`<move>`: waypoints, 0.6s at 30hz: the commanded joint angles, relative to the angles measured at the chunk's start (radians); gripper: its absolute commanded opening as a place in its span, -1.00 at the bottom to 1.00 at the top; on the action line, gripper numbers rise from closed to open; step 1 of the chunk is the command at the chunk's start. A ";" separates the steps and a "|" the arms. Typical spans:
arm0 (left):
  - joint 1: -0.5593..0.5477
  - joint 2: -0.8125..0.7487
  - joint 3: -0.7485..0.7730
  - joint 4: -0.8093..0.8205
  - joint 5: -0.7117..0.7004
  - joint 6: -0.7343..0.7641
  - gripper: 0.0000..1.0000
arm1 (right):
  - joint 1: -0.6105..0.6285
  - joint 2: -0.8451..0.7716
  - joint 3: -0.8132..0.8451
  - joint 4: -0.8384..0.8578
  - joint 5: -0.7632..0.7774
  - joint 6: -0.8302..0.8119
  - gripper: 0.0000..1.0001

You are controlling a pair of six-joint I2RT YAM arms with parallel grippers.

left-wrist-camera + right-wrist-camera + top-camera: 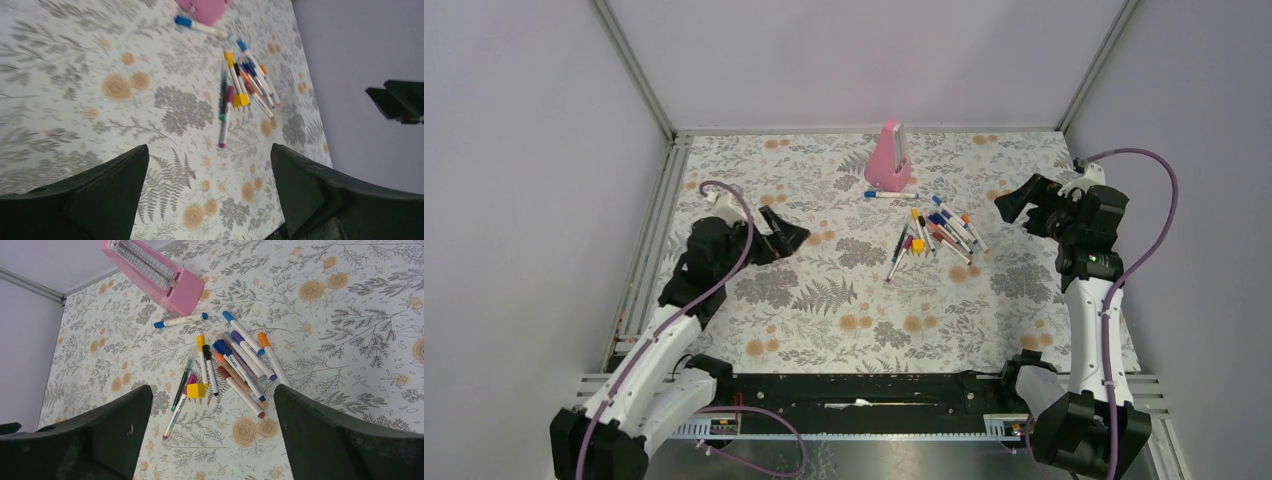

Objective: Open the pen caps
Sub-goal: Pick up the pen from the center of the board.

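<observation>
Left jaws and right jaws are both gaping wide, gripping nothing, hovering over the surface (pixel 824 300). Pens (pixel 235 365) are lying in a loose heap between them, nearer the right jaws, touching neither. Pen caps (pixel 227 316) are sitting on the barrel ends. One blue-capped pen (pixel 180 320) is lying beyond the heap, just beside a pink wedge (pixel 155 272). Yellow cube (pixel 196 390) is sitting on the heap's side facing the left jaws.
</observation>
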 commanded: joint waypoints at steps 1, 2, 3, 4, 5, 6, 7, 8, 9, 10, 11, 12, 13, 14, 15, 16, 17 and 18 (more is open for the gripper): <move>-0.135 0.121 0.032 0.136 0.030 -0.026 0.98 | -0.005 -0.012 -0.022 0.060 -0.028 -0.022 0.96; -0.213 0.148 0.052 0.127 -0.035 -0.013 0.98 | -0.005 -0.015 -0.032 0.066 -0.054 -0.048 0.96; -0.266 0.182 0.074 0.114 -0.080 0.005 0.98 | -0.005 -0.018 -0.042 0.075 -0.092 -0.080 0.96; -0.316 0.213 0.098 0.100 -0.125 0.019 0.98 | -0.005 -0.021 -0.056 0.083 -0.137 -0.116 0.96; -0.353 0.250 0.120 0.089 -0.163 0.031 0.98 | -0.005 -0.024 -0.068 0.093 -0.201 -0.164 0.97; -0.388 0.290 0.143 0.081 -0.193 0.042 0.98 | -0.005 -0.024 -0.083 0.102 -0.299 -0.219 0.97; -0.418 0.324 0.165 0.073 -0.226 0.053 0.98 | -0.004 -0.026 -0.096 0.112 -0.360 -0.269 0.97; -0.447 0.362 0.187 0.062 -0.250 0.066 0.98 | -0.005 -0.028 -0.105 0.109 -0.400 -0.325 0.97; -0.477 0.397 0.207 0.056 -0.302 0.076 0.98 | -0.005 -0.028 -0.110 0.098 -0.413 -0.357 0.97; -0.505 0.432 0.227 0.054 -0.337 0.086 0.98 | -0.005 -0.026 -0.114 0.087 -0.416 -0.382 0.97; -0.532 0.481 0.257 0.054 -0.361 0.093 0.98 | -0.005 -0.020 -0.118 0.065 -0.417 -0.409 0.97; -0.554 0.516 0.272 0.054 -0.378 0.098 0.98 | -0.004 -0.016 -0.118 0.044 -0.417 -0.441 0.97; -0.573 0.557 0.296 0.053 -0.396 0.103 0.98 | -0.005 -0.012 -0.118 0.021 -0.425 -0.472 0.97; -0.589 0.599 0.320 0.053 -0.412 0.105 0.98 | -0.004 -0.009 -0.119 0.000 -0.438 -0.509 0.97; -0.602 0.636 0.349 0.054 -0.422 0.109 0.98 | -0.004 -0.009 -0.123 -0.015 -0.451 -0.535 0.97; -0.613 0.679 0.374 0.053 -0.431 0.114 0.98 | -0.004 -0.009 -0.126 -0.023 -0.462 -0.551 0.97; -0.622 0.717 0.400 0.053 -0.436 0.121 0.98 | -0.004 -0.011 -0.127 -0.030 -0.469 -0.565 0.97; -0.629 0.758 0.425 0.051 -0.440 0.130 0.98 | -0.004 -0.011 -0.127 -0.034 -0.473 -0.572 0.97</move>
